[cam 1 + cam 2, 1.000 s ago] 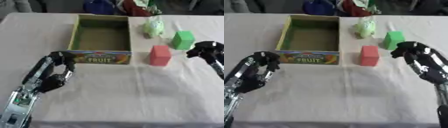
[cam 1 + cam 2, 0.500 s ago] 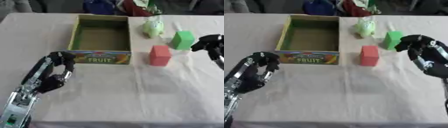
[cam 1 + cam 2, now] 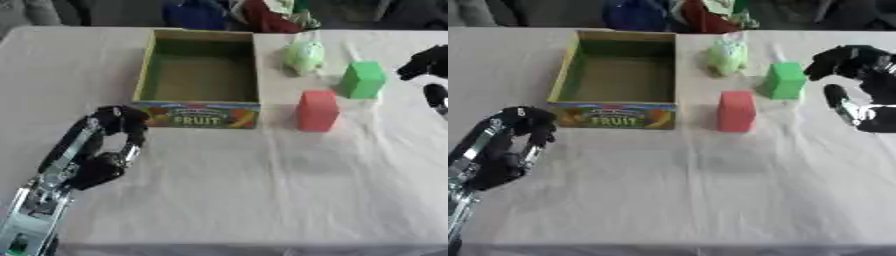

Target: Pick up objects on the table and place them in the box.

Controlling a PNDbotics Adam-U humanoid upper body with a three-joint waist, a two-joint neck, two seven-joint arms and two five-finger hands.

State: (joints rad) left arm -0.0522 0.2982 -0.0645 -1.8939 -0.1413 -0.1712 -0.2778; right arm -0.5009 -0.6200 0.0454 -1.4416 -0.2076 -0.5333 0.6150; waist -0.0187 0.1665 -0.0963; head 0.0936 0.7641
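1. Since nothing lies inside it, the box (image 3: 199, 80) is taken to be waiting for its first object; it stands open-topped at the far left-centre of the table (image 3: 262, 200), its printed "FRUIT" side turned toward the robot.
2. Three objects are seen to its right, all on the cloth and apart from one another: a red block (image 3: 317, 110) upright just beside the box's near right corner, a green block (image 3: 362, 79) farther right, and a pale green rounded thing (image 3: 304, 56) beyond them, near the box's far corner.
3. Beside the green block, but not touching it, the right hand (image 3: 852, 62) is held above the table with curled fingers that enclose nothing; a grasp of that block is judged the likely aim.
4. Near the box's front left corner the left hand (image 3: 121, 124) is kept idle, fingers curled, nothing held.
5. The right eye view shows more of the right hand, but not its forearm; in the left eye view it is cut by the edge.
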